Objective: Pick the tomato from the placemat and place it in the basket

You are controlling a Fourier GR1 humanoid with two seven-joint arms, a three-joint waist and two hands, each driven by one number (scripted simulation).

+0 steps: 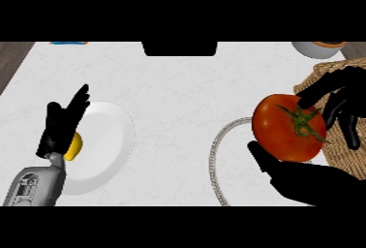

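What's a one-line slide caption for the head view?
Right hand holds the tomato beside the wicker basket; left hand rests open over a white plate.

Red tomato w/ green stem, held up over the placemat. Woven basket is just beside, at right edge.

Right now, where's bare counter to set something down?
Free: the wide white counter between the white plate and the tomato. Crowded: right side, where the right hand holds the tomato beside the basket; left hand rests over the plate.
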